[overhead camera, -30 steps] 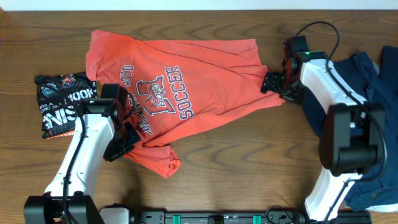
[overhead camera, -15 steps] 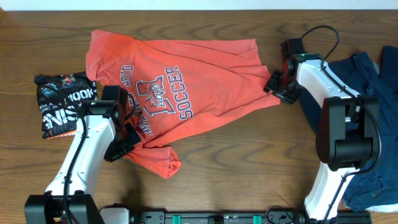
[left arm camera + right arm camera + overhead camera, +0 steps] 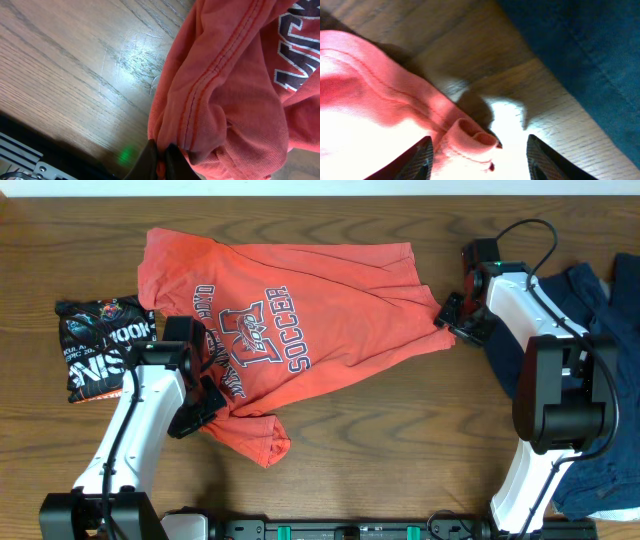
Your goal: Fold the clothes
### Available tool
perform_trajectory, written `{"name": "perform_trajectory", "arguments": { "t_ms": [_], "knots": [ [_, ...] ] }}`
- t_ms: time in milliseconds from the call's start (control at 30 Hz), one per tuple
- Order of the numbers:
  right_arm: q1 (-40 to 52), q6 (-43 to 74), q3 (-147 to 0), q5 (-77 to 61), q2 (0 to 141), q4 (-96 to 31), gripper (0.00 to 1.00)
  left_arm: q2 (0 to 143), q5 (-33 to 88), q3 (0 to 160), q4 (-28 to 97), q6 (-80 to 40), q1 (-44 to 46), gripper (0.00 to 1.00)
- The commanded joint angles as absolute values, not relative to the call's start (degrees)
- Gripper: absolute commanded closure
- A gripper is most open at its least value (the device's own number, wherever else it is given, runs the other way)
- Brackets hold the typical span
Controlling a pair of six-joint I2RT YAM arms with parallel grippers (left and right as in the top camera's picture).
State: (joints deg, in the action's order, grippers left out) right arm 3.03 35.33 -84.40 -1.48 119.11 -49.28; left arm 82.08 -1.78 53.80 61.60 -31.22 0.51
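An orange-red T-shirt with "SOCCER" lettering lies spread on the wooden table. My left gripper is shut on a bunched fold of its lower edge, with cloth pinched between the fingers. My right gripper is open at the shirt's right corner; its fingers straddle a rolled bit of the orange hem, closing on it.
A folded black printed shirt lies at the left edge. A pile of dark blue clothes lies at the right, also in the right wrist view. Bare wood runs along the front.
My right gripper has shifted slightly right and begun to close at the shirt's right corner. The left arm and the shirt have hardly moved.
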Motion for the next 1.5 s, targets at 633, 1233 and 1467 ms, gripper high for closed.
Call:
{"name": "perform_trajectory", "arguments": {
  "t_ms": [633,1233,1467],
  "knots": [
    [6.7,35.7,-84.6,0.7,119.1,-47.4,0.99,82.0,-3.1,53.5,61.8,-30.6,0.3,0.94],
    [-4.0,28.9,-87.0,17.1,100.2,-69.3,0.99,82.0,-2.6,53.5,65.7,-30.4,0.3,0.26],
    [-3.9,26.5,-86.8,16.0,99.0,-69.5,0.99,82.0,19.5,53.5,65.5,-29.2,1.4,0.26]
  ]
}}
